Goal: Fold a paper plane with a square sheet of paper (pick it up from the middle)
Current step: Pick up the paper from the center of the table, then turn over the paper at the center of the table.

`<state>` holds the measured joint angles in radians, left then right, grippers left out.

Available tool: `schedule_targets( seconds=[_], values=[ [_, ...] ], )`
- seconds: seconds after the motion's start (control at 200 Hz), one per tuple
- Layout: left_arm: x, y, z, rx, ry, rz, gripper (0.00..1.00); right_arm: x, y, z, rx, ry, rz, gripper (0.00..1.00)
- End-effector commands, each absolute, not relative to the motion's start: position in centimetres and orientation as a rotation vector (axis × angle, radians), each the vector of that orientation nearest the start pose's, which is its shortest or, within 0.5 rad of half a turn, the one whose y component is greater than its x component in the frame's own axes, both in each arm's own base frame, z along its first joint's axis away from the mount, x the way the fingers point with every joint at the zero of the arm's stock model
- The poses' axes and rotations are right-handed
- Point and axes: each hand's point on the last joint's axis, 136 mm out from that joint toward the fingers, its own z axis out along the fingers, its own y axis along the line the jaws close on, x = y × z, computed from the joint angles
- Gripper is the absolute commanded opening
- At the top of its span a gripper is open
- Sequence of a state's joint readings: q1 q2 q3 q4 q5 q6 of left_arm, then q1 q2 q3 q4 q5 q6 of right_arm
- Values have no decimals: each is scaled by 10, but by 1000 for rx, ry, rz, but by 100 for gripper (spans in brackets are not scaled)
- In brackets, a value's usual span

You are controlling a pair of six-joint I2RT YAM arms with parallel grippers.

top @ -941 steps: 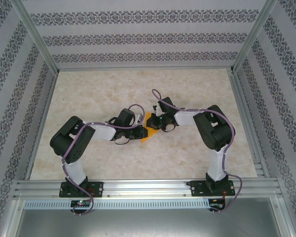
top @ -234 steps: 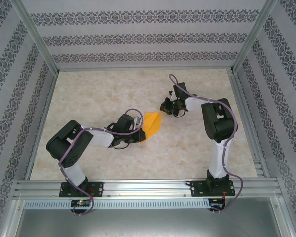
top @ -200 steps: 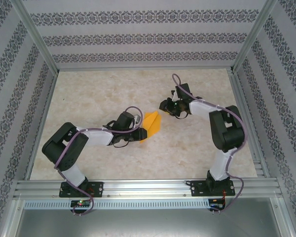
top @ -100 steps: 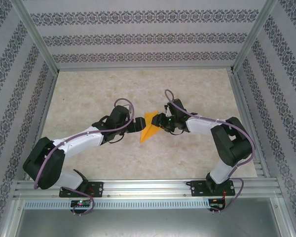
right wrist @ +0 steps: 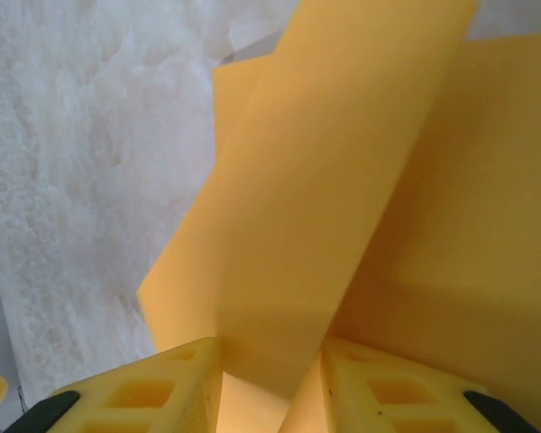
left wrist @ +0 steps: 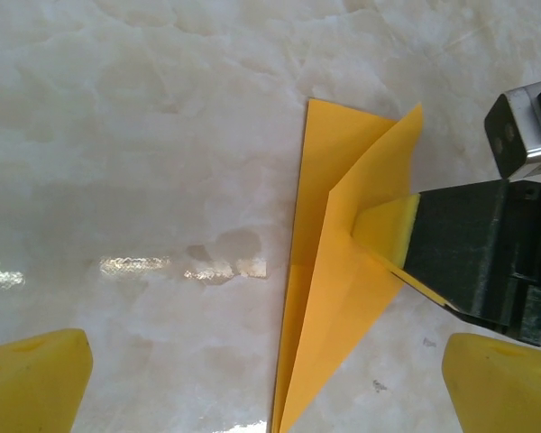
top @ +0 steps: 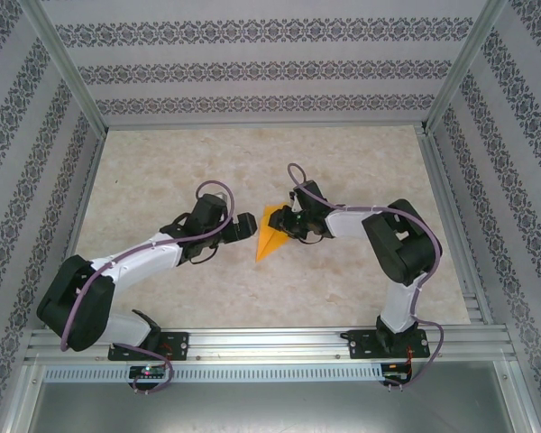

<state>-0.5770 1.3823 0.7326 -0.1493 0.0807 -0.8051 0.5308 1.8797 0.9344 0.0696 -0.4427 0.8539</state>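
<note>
Paper plane point(top: 269, 240) about to be pinched on a raised flap by right gripper point(top: 287, 225); left gripper point(top: 243, 227) just beside it, jaws spread wide, holding nothing.

Nothing readable on my rig here, folks. The orange paper point(left wrist: 338, 271) is plain, and the walls point(top: 252, 69) around my table point(top: 162, 162) only carry a repeating ornament pattern, not lettering.
</note>
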Motion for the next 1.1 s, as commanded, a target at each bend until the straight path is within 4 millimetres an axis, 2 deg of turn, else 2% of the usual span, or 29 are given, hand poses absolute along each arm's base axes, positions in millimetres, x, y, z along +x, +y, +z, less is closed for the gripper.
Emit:
schedule_targets(
  seconds=[0.0,0.09,0.16,0.225,0.31,0.5,0.664,0.764,0.844,0.934,1.094],
  values=[
    [304,-217,94,-309,2507,-836,100,349,303,37,180,2598,1186,31],
    [305,-218,95,-315,2504,-895,100,351,305,39,188,2565,1215,26],
    [305,-219,96,-312,2503,-938,100,352,306,43,191,2529,1243,17],
    [305,-221,98,-316,2493,-996,100,352,306,52,184,2485,1270,11],
    [305,-222,102,-329,2474,-1081,100,351,306,69,164,2425,1307,8],
    [298,-240,122,-247,2387,-1325,100,342,305,125,87,2303,1403,7],
    [287,-254,147,-159,2287,-1520,100,329,312,166,51,2219,1597,8],
    [284,-263,162,-95,2236,-1598,100,324,314,184,60,2150,1686,9],
    [283,-269,175,-67,2179,-1658,100,321,316,189,58,2136,1720,9],
    [283,-271,185,-70,2132,-1690,94,318,316,191,60,2136,1731,9],
    [283,-268,197,-73,2084,-1691,72,313,315,191,67,2143,1741,9]
  ],
)
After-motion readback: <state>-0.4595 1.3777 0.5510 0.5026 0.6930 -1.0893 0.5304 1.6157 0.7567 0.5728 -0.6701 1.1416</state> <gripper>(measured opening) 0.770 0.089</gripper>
